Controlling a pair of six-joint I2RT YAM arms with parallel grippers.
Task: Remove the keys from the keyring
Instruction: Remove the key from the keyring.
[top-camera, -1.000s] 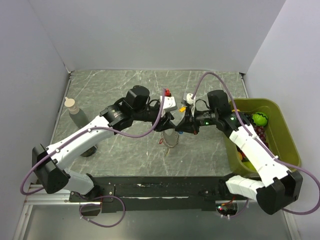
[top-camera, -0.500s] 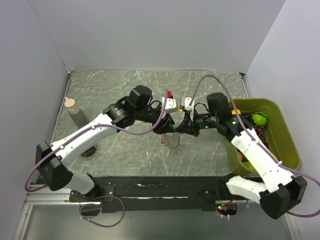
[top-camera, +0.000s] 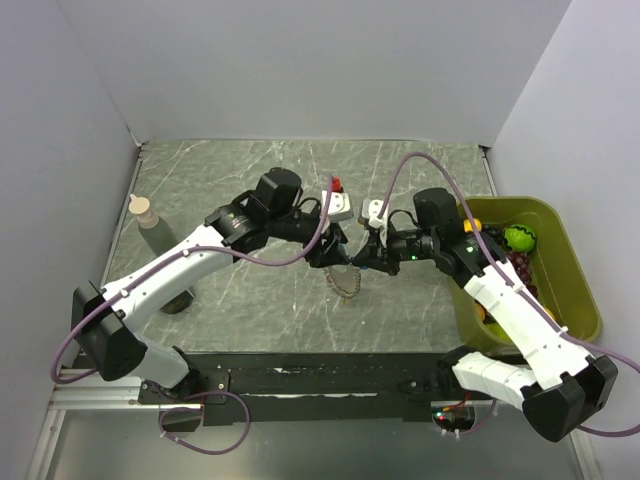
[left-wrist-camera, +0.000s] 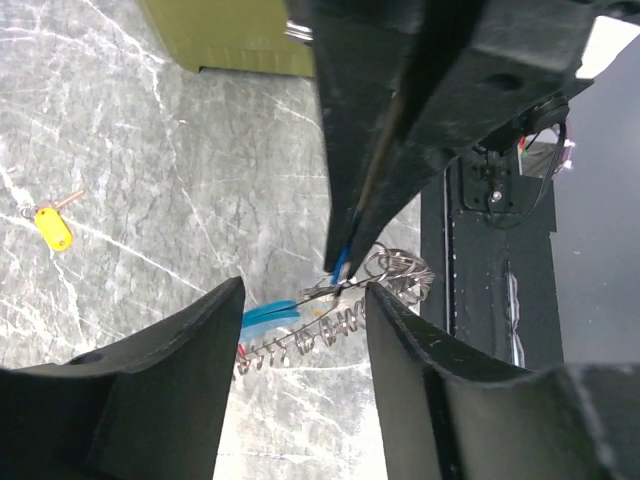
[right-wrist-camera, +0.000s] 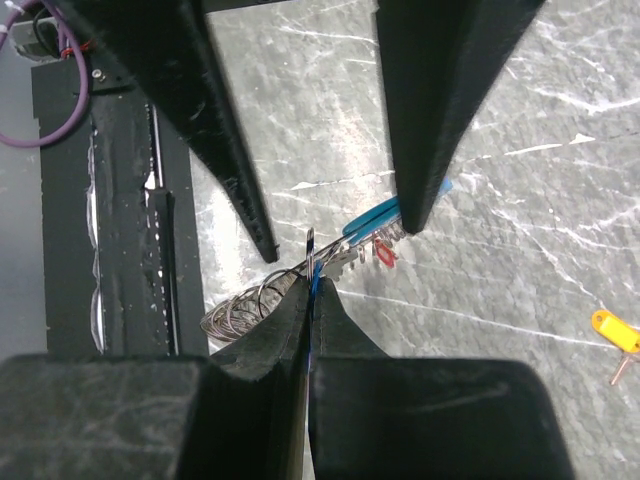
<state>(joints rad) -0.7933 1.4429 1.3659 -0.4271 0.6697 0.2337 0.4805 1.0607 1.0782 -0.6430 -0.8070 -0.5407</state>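
Plainly, the right gripper (right-wrist-camera: 312, 290) is clamped tight. Its two fingers press together at the lower centre of its own wrist view, with a thin blue key (right-wrist-camera: 312, 258) pinched edge-on between them. The keyring (right-wrist-camera: 250, 305) hangs off that pinch point. Its silvery coils bunch just left of the fingertips, and a straighter run of links leads up and right to the light-blue strip (right-wrist-camera: 372, 217), with the red key (right-wrist-camera: 385, 253) just below it.

The left gripper (left-wrist-camera: 303, 300) stands spread apart and holds nothing. In its wrist view its fingers frame the bottom of the picture, and the keyring shows in the gap beyond their tips. In the right wrist view those fingers reach down from the top edge; one tip overlaps the light-blue strip, but whether it touches cannot be told.

In the top view both grippers meet tip to tip mid-frame, the keyring dangling just below. The orange key (left-wrist-camera: 52, 228) lies alone on the marbled table (left-wrist-camera: 150, 150), well apart from the ring.
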